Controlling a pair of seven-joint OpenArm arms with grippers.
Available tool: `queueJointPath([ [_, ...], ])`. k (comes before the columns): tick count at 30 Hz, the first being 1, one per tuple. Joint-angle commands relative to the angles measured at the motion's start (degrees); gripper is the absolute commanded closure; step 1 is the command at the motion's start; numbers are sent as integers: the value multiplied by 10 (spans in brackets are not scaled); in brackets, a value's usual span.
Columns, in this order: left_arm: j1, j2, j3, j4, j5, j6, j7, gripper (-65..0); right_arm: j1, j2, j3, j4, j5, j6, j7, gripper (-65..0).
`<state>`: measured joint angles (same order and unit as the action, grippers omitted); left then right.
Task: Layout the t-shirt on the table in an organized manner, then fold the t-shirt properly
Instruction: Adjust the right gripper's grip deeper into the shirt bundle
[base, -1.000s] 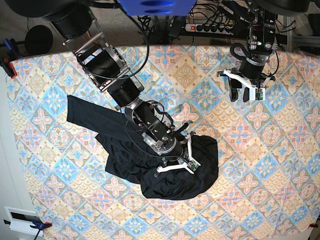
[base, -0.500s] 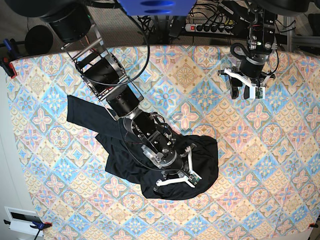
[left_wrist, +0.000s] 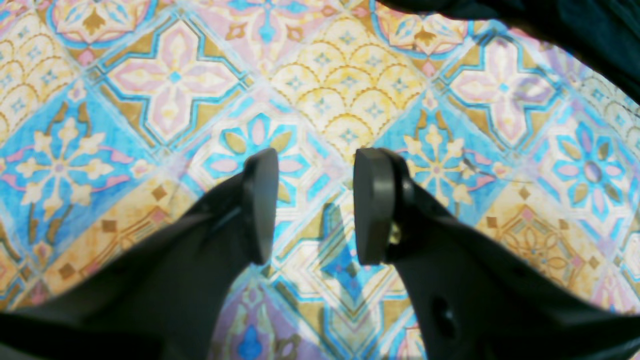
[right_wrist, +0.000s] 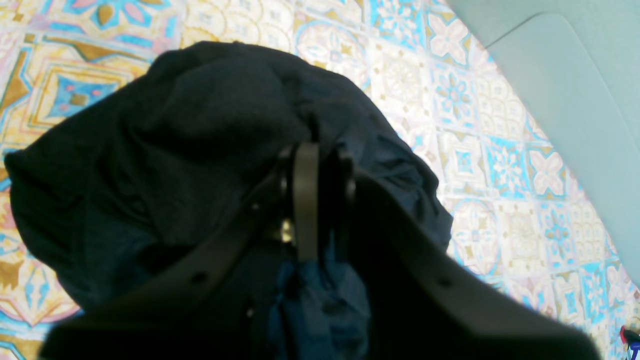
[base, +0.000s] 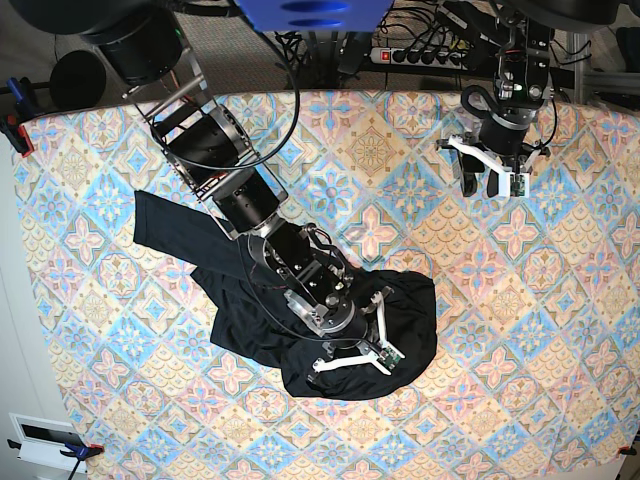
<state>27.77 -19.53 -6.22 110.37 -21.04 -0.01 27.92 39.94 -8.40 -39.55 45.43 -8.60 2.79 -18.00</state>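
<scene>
The black t-shirt (base: 415, 335) lies crumpled near the middle of the table (base: 560, 330), with one sleeve (base: 165, 225) stretched toward the back left. My right gripper (base: 372, 340) sits on the bunched part. In the right wrist view its fingers (right_wrist: 306, 200) stand almost together, with dark t-shirt (right_wrist: 175, 150) fabric below them. My left gripper (base: 492, 185) hovers far off at the back right, well away from the shirt. Seen from the left wrist, the left gripper (left_wrist: 315, 200) is open over bare patterned table (left_wrist: 175, 80).
A power strip and cables (base: 420, 52) lie beyond the table's far edge. Clamps (base: 15, 130) grip the left edge and a white box (base: 45, 440) sits at the front left corner. Grey floor (right_wrist: 575, 75) shows past the table edge in the right wrist view.
My right arm has slid a little toward the front edge, leaving the bunched shirt fabric where it was. The left arm has stayed put.
</scene>
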Motion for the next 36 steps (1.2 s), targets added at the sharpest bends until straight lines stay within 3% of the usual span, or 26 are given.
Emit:
queueJointPath([
  [1, -2, -6, -3, 9, 0, -1, -13, -243, 21, -6, 3, 9, 2, -5, 16, -46],
  [10, -2, -6, -3, 9, 0, -1, -13, -243, 21, -6, 2, 9, 2, -5, 16, -52],
  [16, -2, -6, -3, 9, 0, -1, -13, -243, 20, -6, 0, 9, 1, -5, 16, -104],
  [36, -2, -6, -3, 9, 0, -1, -13, -243, 21, -6, 2, 5, 2, -5, 16, -104],
])
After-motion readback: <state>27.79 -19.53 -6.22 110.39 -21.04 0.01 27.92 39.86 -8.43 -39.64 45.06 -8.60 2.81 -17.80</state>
